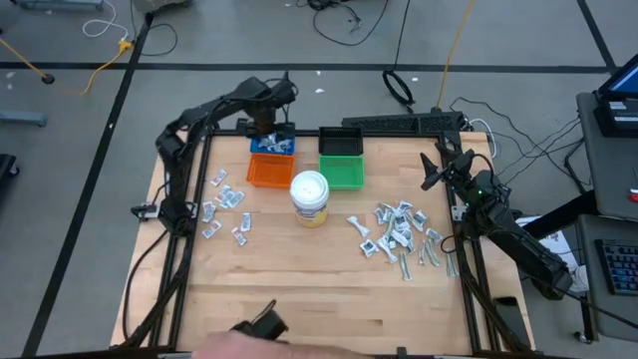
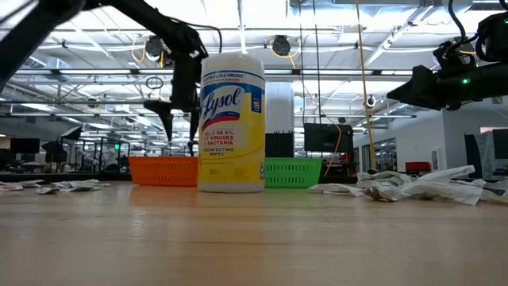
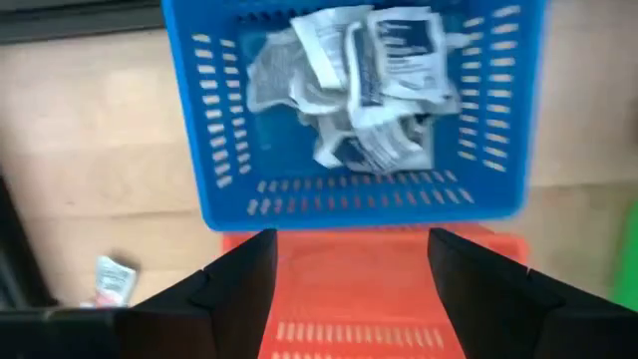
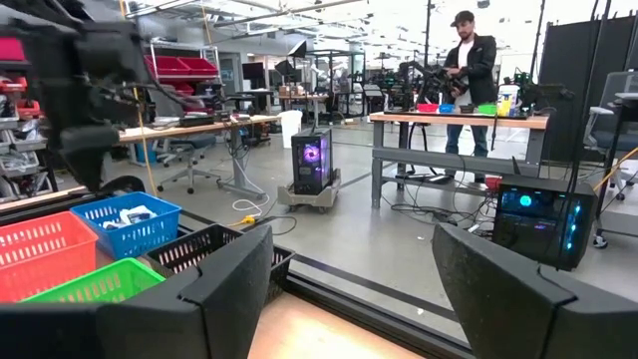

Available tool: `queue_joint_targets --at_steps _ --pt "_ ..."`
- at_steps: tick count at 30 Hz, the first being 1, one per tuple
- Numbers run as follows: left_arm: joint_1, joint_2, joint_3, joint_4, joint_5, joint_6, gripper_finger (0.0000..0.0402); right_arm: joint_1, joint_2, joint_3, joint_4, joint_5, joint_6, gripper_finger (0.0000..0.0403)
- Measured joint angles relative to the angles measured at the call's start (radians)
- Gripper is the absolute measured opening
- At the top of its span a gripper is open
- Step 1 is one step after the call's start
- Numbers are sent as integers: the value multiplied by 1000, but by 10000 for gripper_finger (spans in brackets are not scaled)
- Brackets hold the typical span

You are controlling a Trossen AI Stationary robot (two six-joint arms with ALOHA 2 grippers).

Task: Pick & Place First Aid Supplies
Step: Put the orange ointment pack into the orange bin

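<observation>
The first aid supplies (image 1: 399, 231) lie in two loose scatters on the surface (image 1: 319, 289), one either side of the wipes jar (image 1: 309, 197); several packets (image 3: 359, 70) already sit crumpled in the blue bin (image 3: 219, 150); the left hand (image 3: 349, 289) hangs over that bin and the orange bin (image 1: 270, 172), fingers apart and empty; dropping low on its way out could catch a rim and tip the packets; the right hand (image 4: 349, 299), apart and empty, is raised at the surface's right edge; reaching into the overlapping pile, it might pinch several packets and shed some
</observation>
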Motion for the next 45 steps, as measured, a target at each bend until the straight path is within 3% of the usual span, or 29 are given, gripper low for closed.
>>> queue_joint_targets --at_steps 7,13,23,34,45 --pt "-79 -239 -260 119 44 -117 251 0 0 0 0 0 0 271" --pt "-182 -417 -510 232 94 -255 268 0 0 0 0 0 0 272" --pt "-397 -603 -824 265 152 -457 284 0 0 0 0 0 0 273" --pt "-568 -618 -977 317 151 -573 285 0 0 0 0 0 0 274" --pt "-584 -541 -1071 452 133 -577 285 0 0 0 0 0 0 274"
